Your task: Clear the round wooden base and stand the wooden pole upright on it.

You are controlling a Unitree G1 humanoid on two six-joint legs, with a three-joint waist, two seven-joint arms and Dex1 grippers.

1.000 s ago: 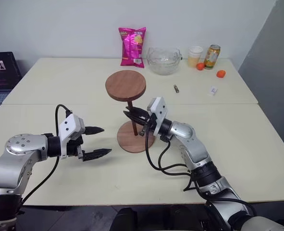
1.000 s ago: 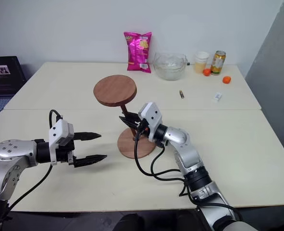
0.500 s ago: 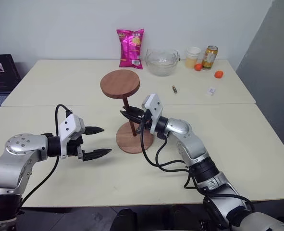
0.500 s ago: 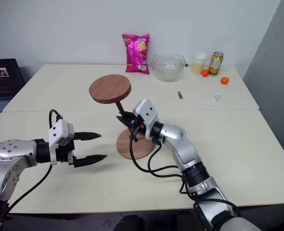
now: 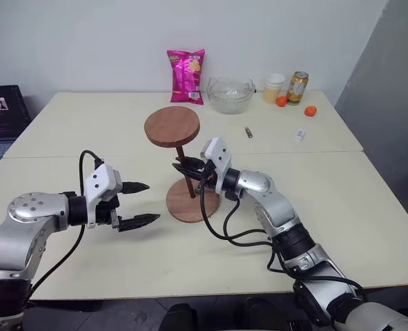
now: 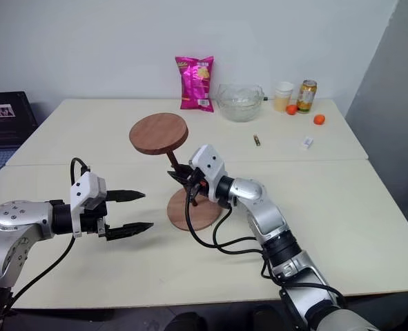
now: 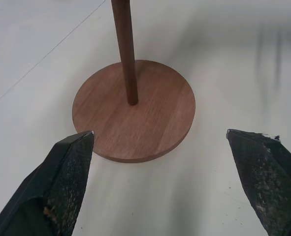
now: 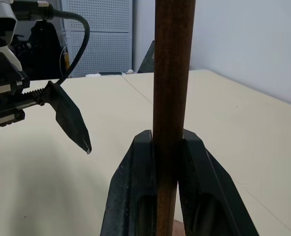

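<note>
You have the round wooden base [image 5: 192, 201] lying flat on the cream table, a thin reddish-brown disc with its top bare apart from the pole. The wooden pole [image 5: 186, 170] stands on the middle of it, its lower end at the disc's centre. It is a thin dark rod, near upright with a slight lean, and its own fixed disc [image 5: 172, 125] sits on top, roughly level.

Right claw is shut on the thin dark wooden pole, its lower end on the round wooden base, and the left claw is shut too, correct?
Not quite. The left claw is open and empty, as the left wrist view shows. The right claw is shut on the thin dark wooden pole, whose lower end meets the round wooden base.
</note>
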